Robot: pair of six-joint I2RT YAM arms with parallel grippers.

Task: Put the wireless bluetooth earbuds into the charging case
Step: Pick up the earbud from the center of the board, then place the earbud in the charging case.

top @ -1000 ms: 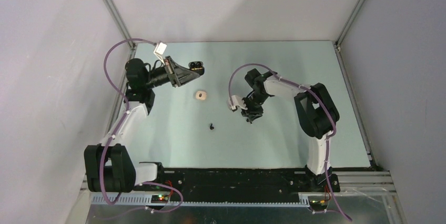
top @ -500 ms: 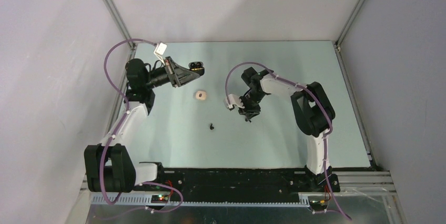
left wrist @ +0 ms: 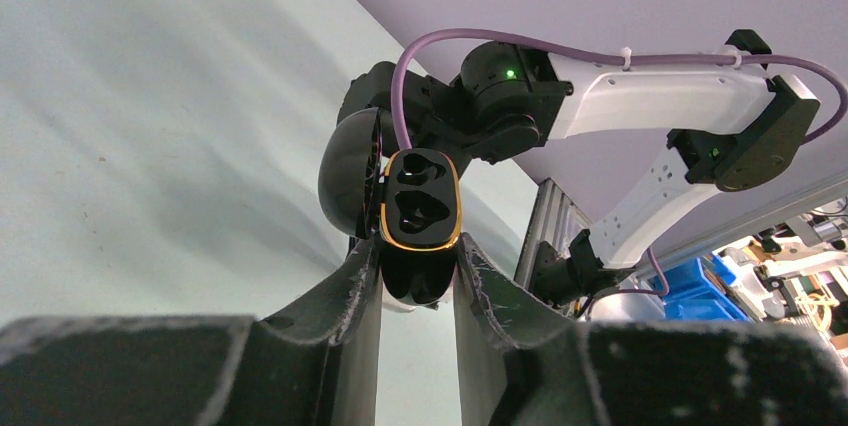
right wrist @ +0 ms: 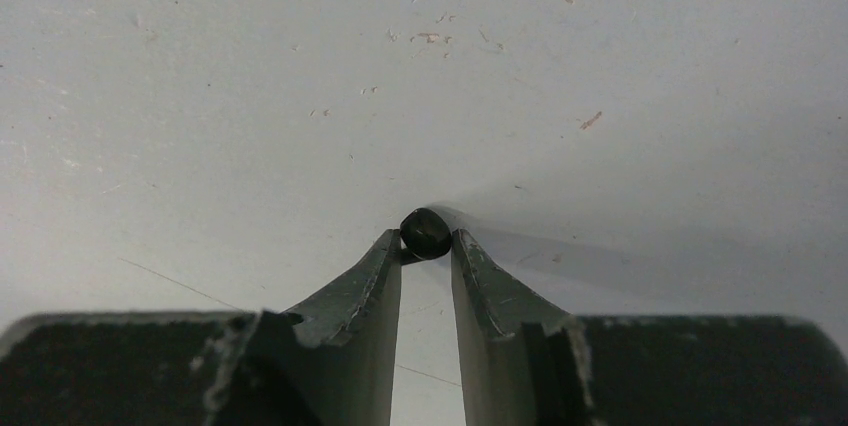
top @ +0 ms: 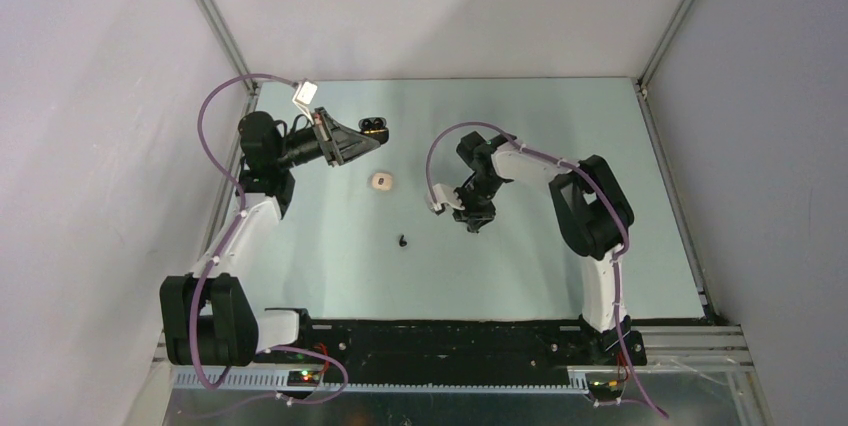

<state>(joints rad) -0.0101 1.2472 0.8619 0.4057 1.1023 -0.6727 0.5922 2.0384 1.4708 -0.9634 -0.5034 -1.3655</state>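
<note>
Earbud in grip: one black earbud sits between the two fingertips of the right end effector, low over the middle of the worktop, a little to the right side. I cannot tell if it is already lifted off the surface.
Earbud loose: a second black earbud lies alone on the worktop, nearer to the near edge and well apart from both arms.
Right end effector: closed on the black earbud, the tips seem to touch it on both sides.
Charging case: the black charging case with a gold rim is held up in the air near the far-left corner, its lid open to one side.
Left end effector: the left end effector clamps the lower body of the case from both sides.
Sockets: both hollows in the case look empty.
Cream item: a small round cream thing rests on the worktop between the case and the loose earbud. I cannot say if it is a bud or another case.
Progress: I judge it early. The case is open and presented, and no earbud is seated yet.
What is left: bring the gripped earbud to the case and seat it, then the loose one.
Writing: no brand, label or text can be read anywhere.
</note>
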